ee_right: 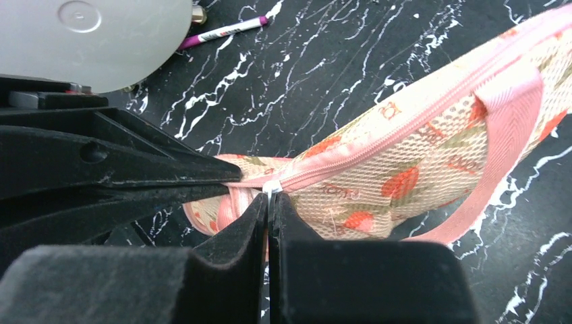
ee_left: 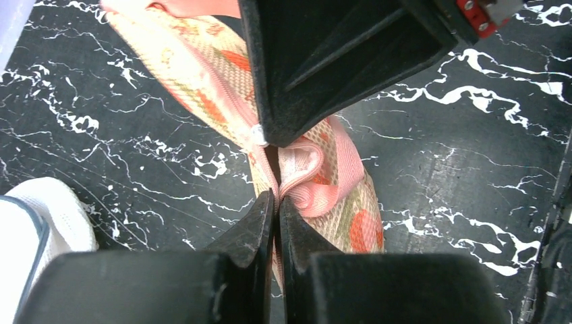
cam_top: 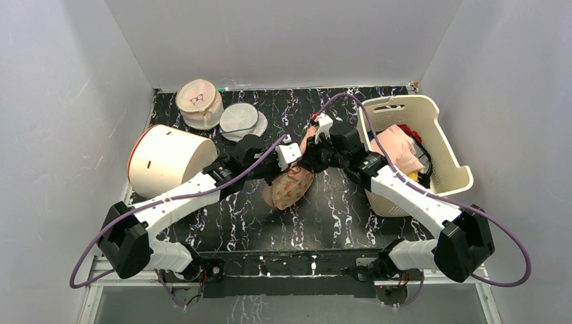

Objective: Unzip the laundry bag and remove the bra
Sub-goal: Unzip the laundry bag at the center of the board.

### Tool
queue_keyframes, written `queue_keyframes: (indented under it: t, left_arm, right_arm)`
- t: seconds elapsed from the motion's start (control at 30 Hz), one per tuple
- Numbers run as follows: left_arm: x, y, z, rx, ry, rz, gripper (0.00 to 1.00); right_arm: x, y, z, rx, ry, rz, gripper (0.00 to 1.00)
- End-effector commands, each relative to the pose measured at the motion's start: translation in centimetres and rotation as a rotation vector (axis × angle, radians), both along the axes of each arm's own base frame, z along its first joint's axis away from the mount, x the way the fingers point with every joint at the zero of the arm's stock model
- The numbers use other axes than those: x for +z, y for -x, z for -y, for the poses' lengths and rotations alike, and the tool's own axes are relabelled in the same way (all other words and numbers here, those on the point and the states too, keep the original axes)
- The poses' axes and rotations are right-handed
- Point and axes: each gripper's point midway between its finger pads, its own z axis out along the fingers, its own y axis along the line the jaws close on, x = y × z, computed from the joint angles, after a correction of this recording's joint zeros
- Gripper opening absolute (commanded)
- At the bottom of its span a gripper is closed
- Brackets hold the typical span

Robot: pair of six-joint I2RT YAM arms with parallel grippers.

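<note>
The laundry bag (cam_top: 290, 187), peach mesh with red prints and pink trim, hangs tilted between my two grippers over the table's middle. My left gripper (ee_left: 277, 200) is shut on the pink fabric at the bag's end (ee_left: 317, 182). My right gripper (ee_right: 269, 200) is shut on the small white zip pull (ee_right: 270, 187) at that same end, with its fingers (ee_left: 324, 74) just above my left ones. The pink zip (ee_right: 405, 108) looks closed along its visible length. The bra is hidden. In the top view the left gripper (cam_top: 291, 155) and the right gripper (cam_top: 316, 152) almost touch.
A white cylinder bin (cam_top: 165, 158) lies on its side at the left. A round pink mesh pouch (cam_top: 199, 101) and a round white mesh pouch (cam_top: 241, 120) sit at the back. A cream basket (cam_top: 452, 158) with clothes stands at the right. A pen (ee_right: 222, 30) lies on the table.
</note>
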Motion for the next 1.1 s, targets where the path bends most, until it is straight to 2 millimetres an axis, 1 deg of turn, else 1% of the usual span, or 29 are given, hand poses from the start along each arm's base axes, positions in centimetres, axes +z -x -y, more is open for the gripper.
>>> queue_keyframes:
  t: [0.0, 0.13, 0.23, 0.27, 0.33, 0.37, 0.4, 0.53, 0.63, 0.73, 0.83, 0.9, 0.93, 1.03, 1.07]
  left_arm:
    - [2.3, -0.9, -0.6, 0.03, 0.006, 0.079, 0.0]
    - [3.3, -2.0, -2.2, 0.102, -0.01, 0.171, 0.0]
    - [4.2, -2.8, -3.6, 0.164, -0.027, 0.248, 0.0]
    - [4.3, -3.0, -4.1, 0.185, -0.034, 0.272, 0.0]
    - [4.6, -3.5, -4.9, 0.219, -0.049, 0.31, 0.0]
    - [4.6, -3.5, -5.2, 0.228, -0.056, 0.32, 0.0]
    - [4.7, -3.6, -5.4, 0.232, -0.061, 0.332, 0.0]
    - [4.8, -3.1, -5.0, 0.188, -0.061, 0.326, 0.0]
    - [4.3, -2.3, -4.4, 0.126, -0.072, 0.317, 0.0]
    - [2.8, -0.2, -2.9, -0.014, -0.081, 0.266, 0.0]
    - [1.7, 2.4, -1.3, -0.161, -0.061, 0.182, 0.0]
    - [1.7, 3.9, -0.3, -0.237, -0.029, 0.132, 0.08]
    - [1.7, 4.7, 0.1, -0.274, -0.01, 0.108, 0.14]
    - [2.1, 6.8, 1.2, -0.359, 0.06, 0.028, 0.38]
    - [2.4, 7.4, 1.6, -0.378, 0.086, -0.002, 0.43]
  right_arm:
    - [2.8, -2.4, 2.1, -0.112, 0.017, 0.145, 0.0]
    - [2.0, -4.4, 4.6, -0.176, 0.054, 0.163, 0.0]
    - [0.8, -5.9, 6.6, -0.224, 0.081, 0.148, 0.0]
    - [0.4, -6.5, 7.6, -0.247, 0.082, 0.135, 0.0]
    - [-0.2, -7.4, 8.5, -0.267, 0.068, 0.114, 0.0]
    - [-0.2, -7.6, 8.5, -0.264, 0.057, 0.11, 0.0]
    - [0.0, -7.7, 8.0, -0.239, 0.041, 0.118, 0.0]
    - [1.1, -7.0, 4.7, -0.065, -0.063, 0.122, 0.0]
    - [1.2, -6.9, 3.0, -0.01, -0.08, 0.135, 0.0]
    - [0.4, -6.7, 2.6, -0.002, -0.099, 0.135, 0.0]
    - [-0.6, -5.7, 2.8, 0.006, -0.103, 0.132, 0.0]
    - [-1.2, -4.9, 3.4, -0.001, -0.092, 0.134, 0.0]
    - [-1.6, -4.4, 3.8, -0.008, -0.082, 0.133, 0.0]
    - [-2.5, -3.0, 4.8, -0.035, -0.07, 0.117, 0.0]
    - [-2.8, -2.5, 4.9, -0.035, -0.073, 0.11, 0.0]
